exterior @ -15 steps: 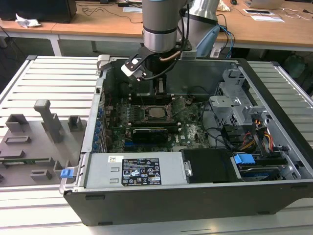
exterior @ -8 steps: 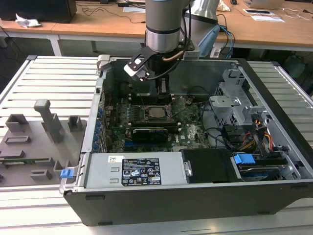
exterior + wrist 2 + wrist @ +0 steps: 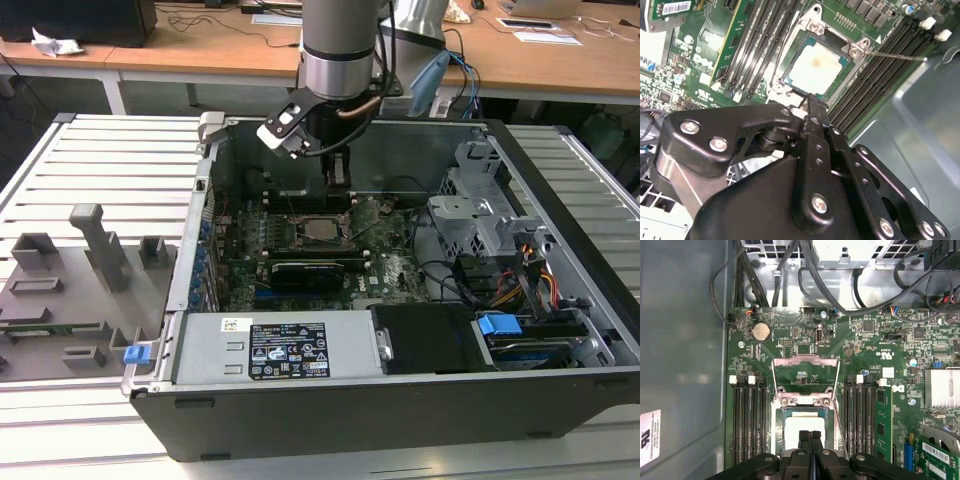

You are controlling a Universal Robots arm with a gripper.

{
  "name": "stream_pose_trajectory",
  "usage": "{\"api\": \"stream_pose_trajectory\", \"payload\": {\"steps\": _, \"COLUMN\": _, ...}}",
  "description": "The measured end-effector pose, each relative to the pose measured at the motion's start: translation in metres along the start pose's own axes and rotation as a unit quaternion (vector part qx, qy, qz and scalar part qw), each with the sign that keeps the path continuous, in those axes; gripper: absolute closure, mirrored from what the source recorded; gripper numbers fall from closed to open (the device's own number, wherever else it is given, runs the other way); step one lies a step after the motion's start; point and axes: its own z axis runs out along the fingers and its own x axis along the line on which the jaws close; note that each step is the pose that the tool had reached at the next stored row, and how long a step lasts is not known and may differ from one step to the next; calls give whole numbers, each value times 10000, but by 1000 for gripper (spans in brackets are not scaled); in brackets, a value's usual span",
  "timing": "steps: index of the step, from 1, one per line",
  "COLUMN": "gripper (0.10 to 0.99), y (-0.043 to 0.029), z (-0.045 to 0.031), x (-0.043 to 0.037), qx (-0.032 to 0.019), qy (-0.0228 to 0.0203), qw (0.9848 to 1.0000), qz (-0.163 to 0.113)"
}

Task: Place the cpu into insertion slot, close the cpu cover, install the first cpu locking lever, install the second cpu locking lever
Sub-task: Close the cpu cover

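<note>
Exterior view, from where I'm standing: the robot's black jaws (image 3: 338,185) are hanging inside the open dark computer case (image 3: 350,410). They are sitting just over the twelve o'clock edge of the square dark-framed insertion slot (image 3: 300,222) on the green circuit board (image 3: 390,265). The small flat square cpu with its pale silver-grey face (image 3: 322,230) is lying seated in that slot. A long black card (image 3: 305,272) is sitting at the slot's six o'clock.

In both wrist views the jaws are pressing tip against tip, gripping nothing, and hovering just above one edge of the chip. In the first wrist view the thin square silvery metal cpu cover (image 3: 805,360) is standing swung open, away from the chip. In the second wrist view a thin steel wire locking lever (image 3: 895,56) is sticking out free beside the socket.

What's worrying me is how close those narrow tips are riding to the bare chip. A touch too low and I'd expect them to be nudging it askew in the slot or pressing on the contacts beneath. The cover's slim frame is also looking easy to slip off.
</note>
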Motion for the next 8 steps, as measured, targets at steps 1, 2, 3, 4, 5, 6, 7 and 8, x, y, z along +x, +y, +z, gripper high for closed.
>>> {"api": "stream_pose_trajectory", "payload": {"steps": 1, "gripper": 980, "y": 21, "z": 1, "x": 0, "qx": 1, "qy": 0, "qw": 10000, "qz": 0}}
{"api": "stream_pose_trajectory", "payload": {"steps": 2, "gripper": 980, "y": 36, "z": 2, "x": 0, "qx": 2, "qy": 0, "qw": 10000, "qz": 0}}
{"api": "stream_pose_trajectory", "payload": {"steps": 3, "gripper": 980, "y": 50, "z": 2, "x": 0, "qx": 2, "qy": -1, "qw": 10000, "qz": -1}}
{"api": "stream_pose_trajectory", "payload": {"steps": 4, "gripper": 980, "y": 62, "z": 4, "x": 0, "qx": 2, "qy": -1, "qw": 10000, "qz": 0}}
{"api": "stream_pose_trajectory", "payload": {"steps": 5, "gripper": 980, "y": 74, "z": 4, "x": 0, "qx": 2, "qy": 0, "qw": 10000, "qz": 0}}
{"api": "stream_pose_trajectory", "payload": {"steps": 6, "gripper": 980, "y": 88, "z": 5, "x": 0, "qx": 2, "qy": 0, "qw": 10000, "qz": 0}}
{"api": "stream_pose_trajectory", "payload": {"steps": 7, "gripper": 980, "y": 112, "z": 7, "x": 0, "qx": 3, "qy": 0, "qw": 10000, "qz": 0}}
{"api": "stream_pose_trajectory", "payload": {"steps": 8, "gripper": 980, "y": 138, "z": 9, "x": 0, "qx": 5, "qy": -1, "qw": 10000, "qz": 1}}
